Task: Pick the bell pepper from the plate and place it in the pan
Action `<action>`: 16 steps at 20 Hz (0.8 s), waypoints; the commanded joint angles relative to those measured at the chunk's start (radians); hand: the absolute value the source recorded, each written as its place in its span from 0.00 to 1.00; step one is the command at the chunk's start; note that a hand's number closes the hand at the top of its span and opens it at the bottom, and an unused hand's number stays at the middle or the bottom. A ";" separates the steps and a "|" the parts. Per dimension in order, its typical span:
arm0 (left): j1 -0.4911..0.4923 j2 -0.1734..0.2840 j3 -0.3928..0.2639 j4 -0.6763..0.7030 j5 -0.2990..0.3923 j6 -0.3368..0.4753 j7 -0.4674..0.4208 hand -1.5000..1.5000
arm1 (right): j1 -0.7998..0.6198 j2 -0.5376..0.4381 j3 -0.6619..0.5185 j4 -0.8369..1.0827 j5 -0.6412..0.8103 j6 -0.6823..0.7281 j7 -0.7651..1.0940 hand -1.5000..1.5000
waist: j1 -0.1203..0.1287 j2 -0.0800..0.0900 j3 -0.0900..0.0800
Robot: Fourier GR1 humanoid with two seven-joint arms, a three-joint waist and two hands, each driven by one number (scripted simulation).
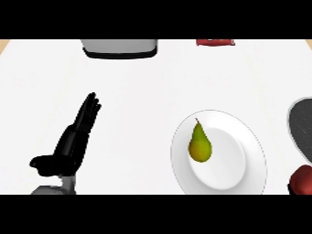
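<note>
Left hand at lower left of the frame, fingers straight and close together, pointing up-frame, holding nothing. Looks parked there to leave the right side free, well apart from the plate. Only black parts of the right hand visible around the bell pepper, so little to say of its fingers.

Bell pepper at the lower right corner, red, cut by the frame edge, already off the plate and just below the pan at the right edge. Being carried, not lying on the counter. Judging by the position, probably midway between plate and pan, placing not yet done.

Only a pear on the plate, stem up-frame, no part of the task. Grey container and a red item along the top edge, well clear.
</note>
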 commanded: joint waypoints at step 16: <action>-0.043 -0.046 -0.010 0.006 -0.024 0.002 0.021 0.50 | -0.659 -0.225 -0.441 1.147 -0.225 -0.243 -0.553 1.00 | 0.027 0.007 0.001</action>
